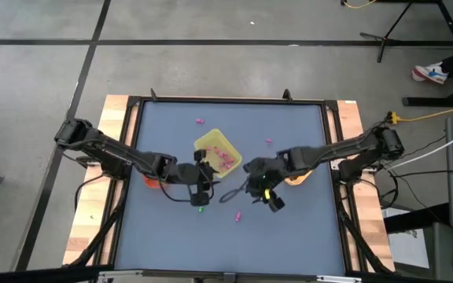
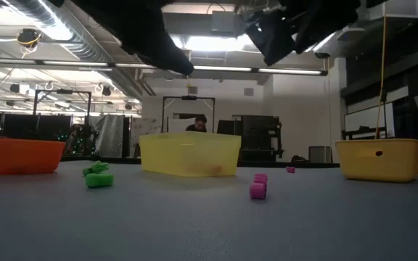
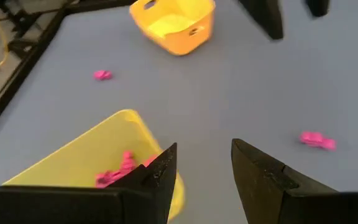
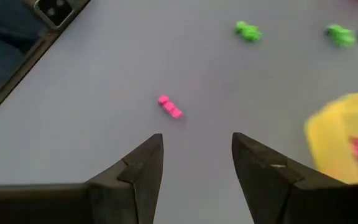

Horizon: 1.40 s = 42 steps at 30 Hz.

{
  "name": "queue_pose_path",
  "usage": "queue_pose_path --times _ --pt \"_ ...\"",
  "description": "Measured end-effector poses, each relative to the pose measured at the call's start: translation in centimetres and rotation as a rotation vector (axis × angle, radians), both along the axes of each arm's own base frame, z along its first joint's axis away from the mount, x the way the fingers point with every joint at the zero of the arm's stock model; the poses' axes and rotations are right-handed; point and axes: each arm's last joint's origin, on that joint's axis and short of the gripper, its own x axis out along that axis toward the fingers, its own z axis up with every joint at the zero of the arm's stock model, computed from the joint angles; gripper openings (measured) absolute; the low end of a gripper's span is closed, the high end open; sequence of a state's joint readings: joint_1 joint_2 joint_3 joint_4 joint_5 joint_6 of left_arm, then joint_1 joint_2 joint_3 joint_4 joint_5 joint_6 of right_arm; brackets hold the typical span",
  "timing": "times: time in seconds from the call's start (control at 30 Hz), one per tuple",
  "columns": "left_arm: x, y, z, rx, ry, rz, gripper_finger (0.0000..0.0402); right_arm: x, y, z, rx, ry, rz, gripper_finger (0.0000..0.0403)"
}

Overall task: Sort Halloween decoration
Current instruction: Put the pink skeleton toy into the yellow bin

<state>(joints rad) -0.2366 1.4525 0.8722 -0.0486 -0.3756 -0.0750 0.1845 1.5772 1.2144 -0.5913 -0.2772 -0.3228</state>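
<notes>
Tiny trinkets lie on the blue table: pink ones and green ones. Several pink ones lie inside the yellow tray. My left gripper hovers open beside the tray's near corner, holding nothing. My right gripper hovers open above the table, right of the tray. A pink trinket lies on the table ahead of its fingers, and green trinkets lie farther off.
An orange bowl sits under my left arm, and a yellow-orange bowl under my right arm. Black rails edge the table. The two grippers hover close together near the table's middle.
</notes>
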Motion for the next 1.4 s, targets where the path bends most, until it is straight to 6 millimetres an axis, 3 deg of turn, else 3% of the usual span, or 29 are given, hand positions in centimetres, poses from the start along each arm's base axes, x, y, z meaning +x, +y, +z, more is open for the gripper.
queue_pose_path --times 0.4,0.8,1.07,1.4 --pt "-1.4 -4.5 -0.2 0.007 0.026 -0.154 0.0136 3.2 4.4 -5.7 -0.038 -0.023 0.165 0.0191" --pt "-2.2 -6.3 -0.2 0.01 0.028 -0.219 0.0136 5.1 4.8 -11.0 -0.108 -0.012 0.265 0.0191" --pt "-2.3 -6.3 -0.3 0.017 0.038 -0.216 0.0136 5.4 4.8 -12.6 -0.112 0.016 0.267 0.0184" --pt "-2.3 -6.3 -0.3 0.018 0.038 -0.215 0.0136 5.4 4.9 -12.7 -0.112 0.021 0.268 0.0091"
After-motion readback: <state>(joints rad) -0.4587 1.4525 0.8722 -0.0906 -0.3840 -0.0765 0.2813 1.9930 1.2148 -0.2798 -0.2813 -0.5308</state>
